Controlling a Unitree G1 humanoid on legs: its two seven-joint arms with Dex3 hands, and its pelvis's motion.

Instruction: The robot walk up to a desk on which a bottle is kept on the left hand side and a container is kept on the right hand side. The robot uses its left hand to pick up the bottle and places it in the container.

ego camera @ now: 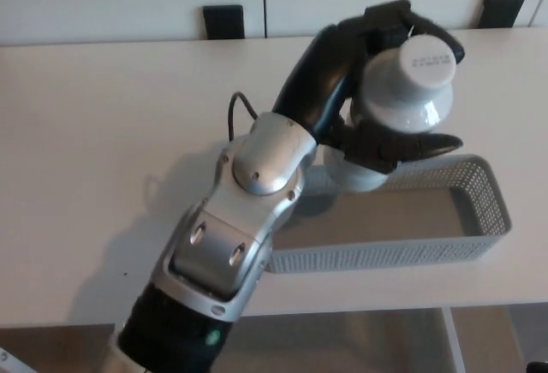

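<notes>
Left hand (377,91) wrapped tight around the bottle (402,99), black fingers (424,145) curling round its far side by the cap and the thumb on the near side, lower down. Bottle's white, fat and rounded, cap facing pretty much straight up at the camera, some lettering on it but too blurry to read. Held up in the air, clear of the desk (103,133), hanging right over the basket (479,219), roughly above its middle-left part. Can't tell how high above the bottom exactly. Basket's a grey perforated rectangular thing sitting toward the right side of the desk, long side running left-right, nothing visible inside it. Silver-and-black arm (248,210) stretching diagonally from bottom-left up across the basket's left end, hiding that corner. Thin black cable (233,109) looping out near the wrist. Two black brackets (224,20) along the desk's back edge against the white wall. Right hand barely in the shot, just a black tip at the bottom-right corner.
</notes>
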